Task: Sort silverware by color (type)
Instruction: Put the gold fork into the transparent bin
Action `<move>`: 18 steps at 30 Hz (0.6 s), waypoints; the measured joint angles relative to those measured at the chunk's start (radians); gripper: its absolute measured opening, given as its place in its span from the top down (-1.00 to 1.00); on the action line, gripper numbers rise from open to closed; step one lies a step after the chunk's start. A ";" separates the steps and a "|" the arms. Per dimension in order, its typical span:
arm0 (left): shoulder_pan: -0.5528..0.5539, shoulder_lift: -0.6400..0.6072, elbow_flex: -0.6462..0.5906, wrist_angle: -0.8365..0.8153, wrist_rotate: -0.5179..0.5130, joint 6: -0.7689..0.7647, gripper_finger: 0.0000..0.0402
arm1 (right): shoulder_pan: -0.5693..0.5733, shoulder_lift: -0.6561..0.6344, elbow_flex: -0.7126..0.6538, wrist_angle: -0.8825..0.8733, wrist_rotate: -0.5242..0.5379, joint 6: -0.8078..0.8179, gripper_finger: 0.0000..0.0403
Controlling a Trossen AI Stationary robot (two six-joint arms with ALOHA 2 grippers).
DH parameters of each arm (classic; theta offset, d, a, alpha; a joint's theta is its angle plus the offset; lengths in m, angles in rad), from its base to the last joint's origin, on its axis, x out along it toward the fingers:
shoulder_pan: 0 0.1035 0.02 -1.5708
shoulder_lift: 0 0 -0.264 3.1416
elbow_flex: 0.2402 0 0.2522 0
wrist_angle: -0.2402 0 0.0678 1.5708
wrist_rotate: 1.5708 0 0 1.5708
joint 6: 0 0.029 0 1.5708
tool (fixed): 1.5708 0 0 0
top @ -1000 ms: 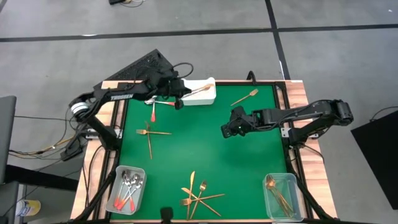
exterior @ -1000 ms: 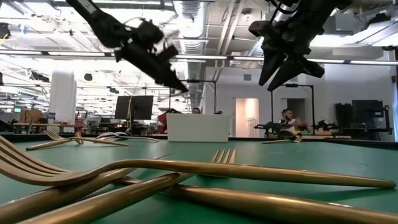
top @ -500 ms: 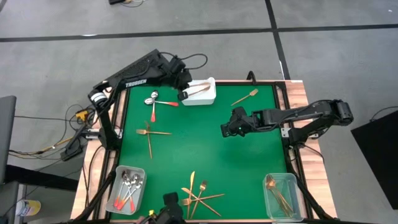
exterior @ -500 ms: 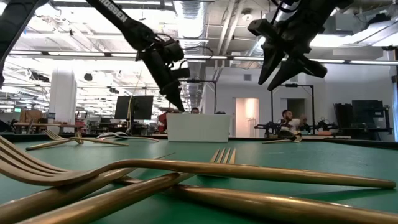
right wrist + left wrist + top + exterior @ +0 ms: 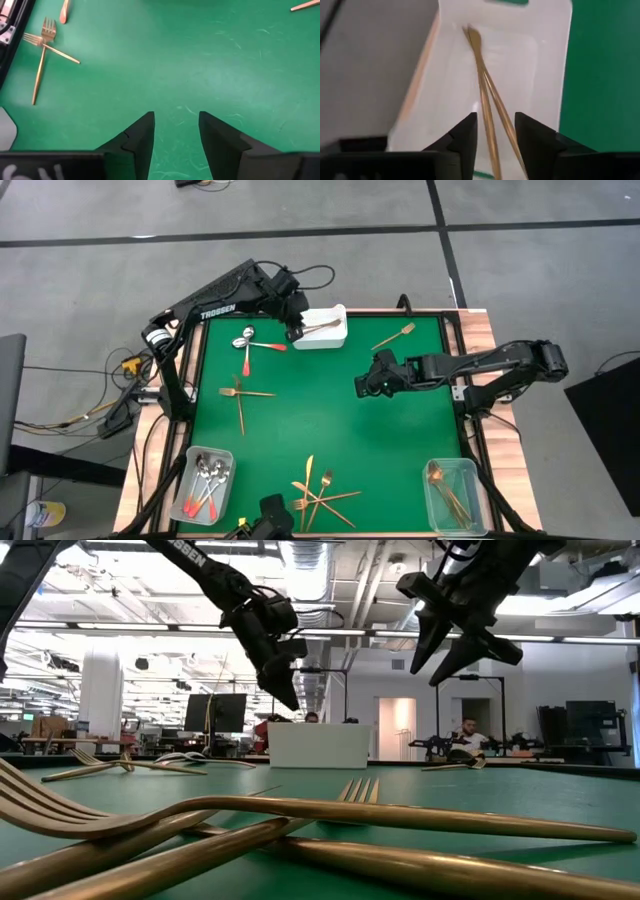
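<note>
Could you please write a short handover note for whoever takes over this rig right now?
Left tool: open above the white tray, which holds copper pieces.
Right tool: open, empty, hovering over mid-table.
Done: red-handled spoons in the near-left bin; gold pieces in the near-right bin.
Left on the mat: two red-handled spoons by the tray, two crossed forks at left, one fork far right, and a gold pile at the near edge.
</note>
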 joint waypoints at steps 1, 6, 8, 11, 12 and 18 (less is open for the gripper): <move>0.000 -0.002 0.000 -0.019 0.004 -0.018 0.38 | -0.001 0.000 0.000 -0.001 -0.001 0.000 0.10; 0.000 -0.059 -0.001 -0.091 0.164 -0.075 0.34 | -0.001 -0.006 0.000 -0.016 0.004 0.004 0.08; -0.003 -0.099 -0.001 -0.107 0.233 -0.084 0.35 | -0.005 -0.007 0.000 -0.014 0.043 0.004 0.09; -0.007 -0.179 -0.001 -0.103 0.281 -0.087 0.38 | -0.028 -0.012 0.004 -0.018 0.102 -0.008 0.10; -0.009 -0.209 -0.001 -0.095 0.281 -0.087 0.39 | -0.039 -0.017 0.014 -0.018 0.120 -0.035 0.11; -0.020 -0.382 -0.001 -0.063 0.280 -0.038 0.40 | -0.130 -0.020 0.196 0.028 0.145 -0.406 0.11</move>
